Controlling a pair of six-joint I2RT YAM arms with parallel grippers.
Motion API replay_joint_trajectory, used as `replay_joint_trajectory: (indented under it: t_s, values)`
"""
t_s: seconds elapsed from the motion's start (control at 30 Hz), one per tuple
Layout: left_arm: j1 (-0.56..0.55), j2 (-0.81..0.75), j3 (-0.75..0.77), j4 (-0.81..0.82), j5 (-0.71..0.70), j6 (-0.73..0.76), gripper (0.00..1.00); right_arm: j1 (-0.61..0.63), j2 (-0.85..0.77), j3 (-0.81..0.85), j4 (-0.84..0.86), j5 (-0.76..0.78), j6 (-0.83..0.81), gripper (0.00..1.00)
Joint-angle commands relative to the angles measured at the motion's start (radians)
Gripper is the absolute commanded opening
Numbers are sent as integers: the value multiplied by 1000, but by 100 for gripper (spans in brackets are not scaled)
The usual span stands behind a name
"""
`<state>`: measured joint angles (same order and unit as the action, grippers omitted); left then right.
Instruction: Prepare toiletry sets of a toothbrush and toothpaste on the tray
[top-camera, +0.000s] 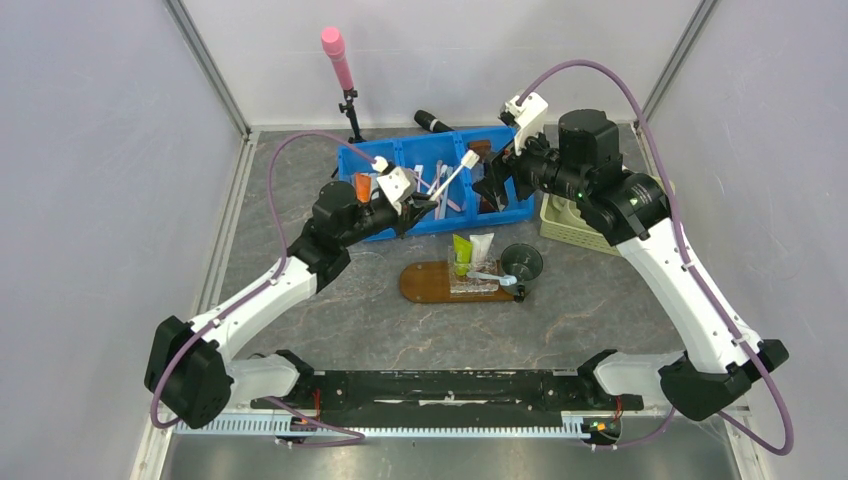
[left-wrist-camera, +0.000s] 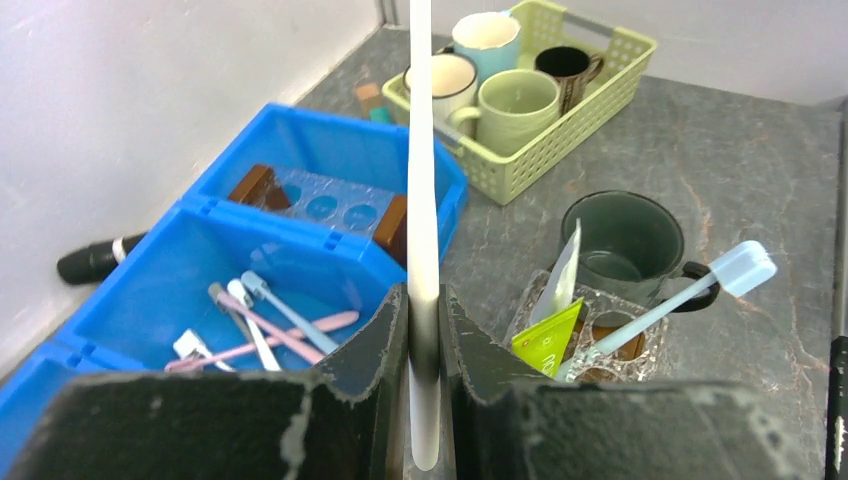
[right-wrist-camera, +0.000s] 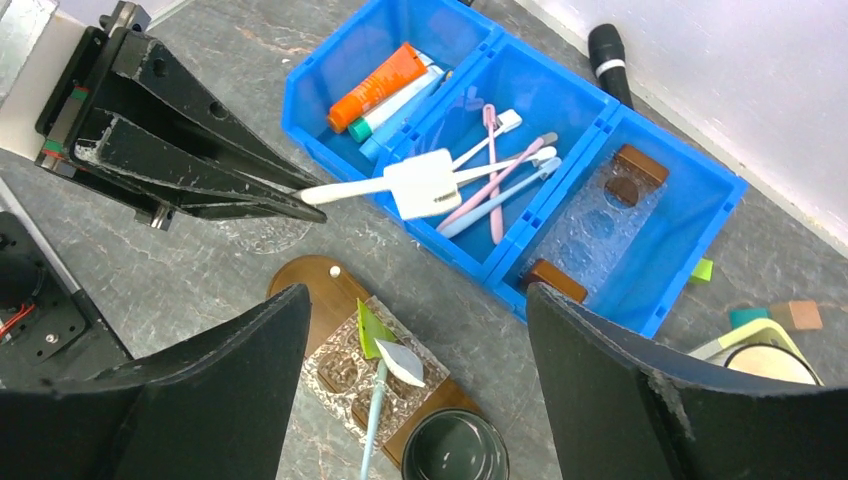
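Left claw (top-camera: 422, 206), clamped on just the white toothbrush's (top-camera: 450, 180) tail at upper centre, may let it swivel; right claw (right-wrist-camera: 417, 300) gapes empty.

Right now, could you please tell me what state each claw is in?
Left claw: closed on the handle of a white toothbrush.
Right claw: open, holding nothing.

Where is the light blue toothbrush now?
Top view, right of centre: the toothbrush rests in the clear holder on the tray, beside the dark mug.
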<state>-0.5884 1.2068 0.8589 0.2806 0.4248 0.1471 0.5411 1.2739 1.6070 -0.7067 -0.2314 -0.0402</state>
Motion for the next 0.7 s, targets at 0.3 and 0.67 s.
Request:
replay_joint_trajectory:
  t_s: [0.3, 0.67]
  values:
    - [2, -35, -33, 248, 227, -28, 2, -3, 6, 76, 63, -178, -35, 78]
    - [2, -53, -49, 260, 270, -36, 3, -3, 1, 77, 88, -227, -5, 61]
